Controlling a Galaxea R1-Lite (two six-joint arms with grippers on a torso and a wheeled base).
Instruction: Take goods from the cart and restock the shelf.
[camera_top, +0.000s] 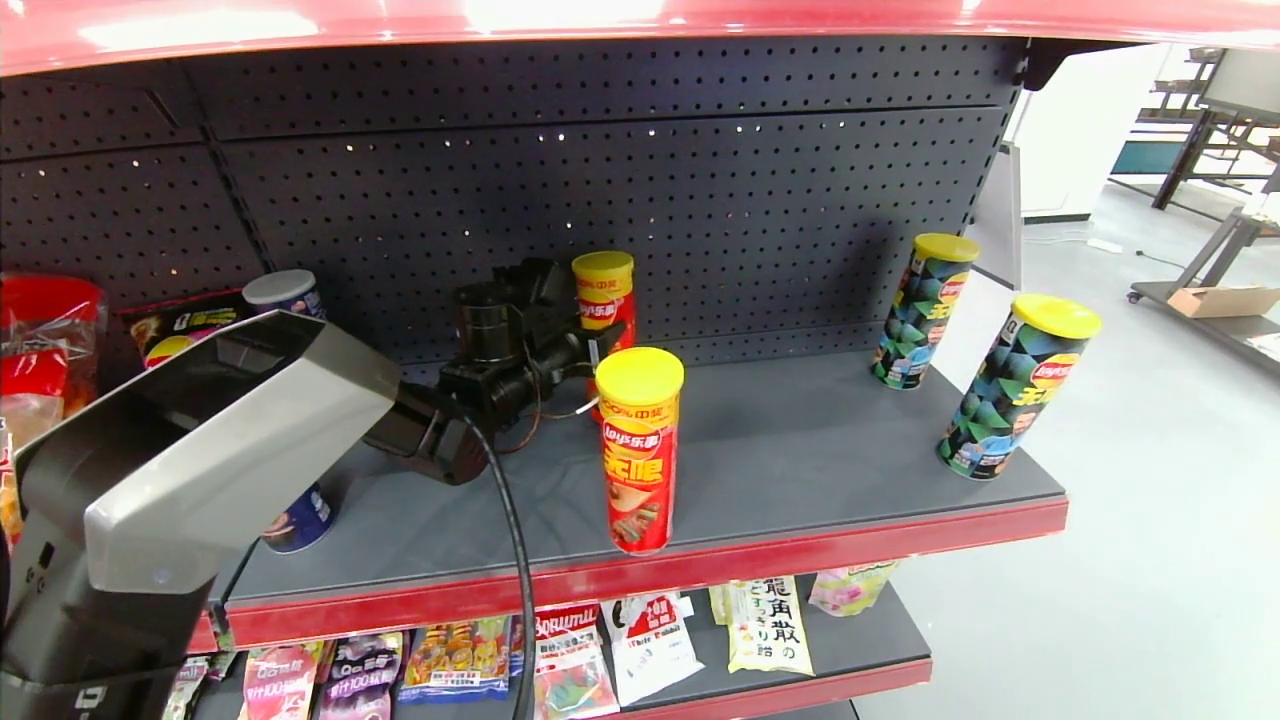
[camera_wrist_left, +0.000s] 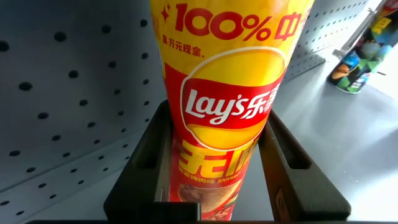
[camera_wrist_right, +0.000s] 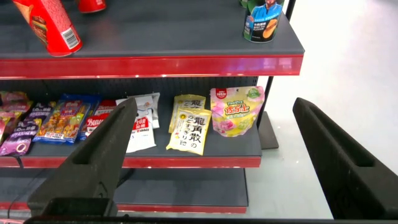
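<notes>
left wrist view is showing me the red chip can (camera_wrist_left: 229, 93) standing upright at the back of the shelf (camera_top: 800, 450) near the pegboard (camera_top: 700, 200); my left gripper (camera_wrist_left: 217, 121) is clamping its sides, so i'm judging that letting go and a straight pullback come next.

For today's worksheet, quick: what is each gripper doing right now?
Left gripper: closed on the rear red can.
Right gripper: open, holding nothing.

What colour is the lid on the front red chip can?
Yellow; the lid shows best in the head view.
</notes>
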